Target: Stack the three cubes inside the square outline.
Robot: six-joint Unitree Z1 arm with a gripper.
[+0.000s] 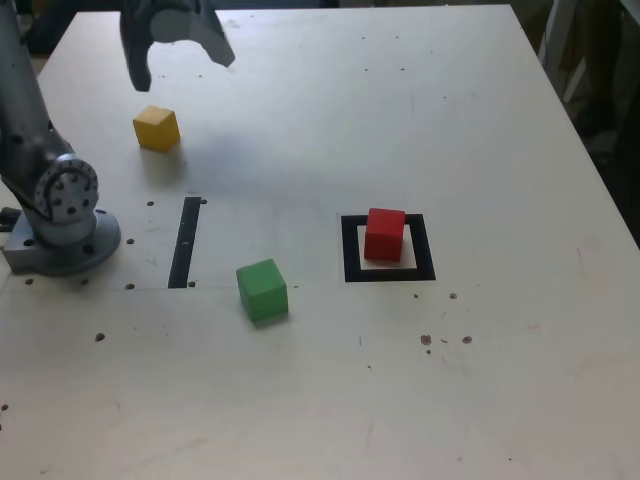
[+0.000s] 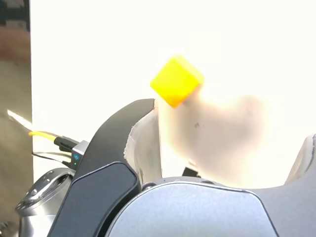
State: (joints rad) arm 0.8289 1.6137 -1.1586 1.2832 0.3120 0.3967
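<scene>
Just below open pincer (image 1: 180,55): yellow cube (image 1: 157,128), untouched, on table (image 1: 320,380).

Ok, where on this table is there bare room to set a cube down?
Widest: the near strip below the green cube and square outline. Also the far middle, between the yellow cube and the table's right edge. Tighter by the black strip, arm base and open gripper.

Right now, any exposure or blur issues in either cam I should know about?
Wrist view: table blown out to near white, only the yellow cube and a soft shadow beside it read; open gripper fingers fill the foreground. Exterior view: evenly lit, red cube, green cube and square outline sharp; gripper slightly smeared.
</scene>
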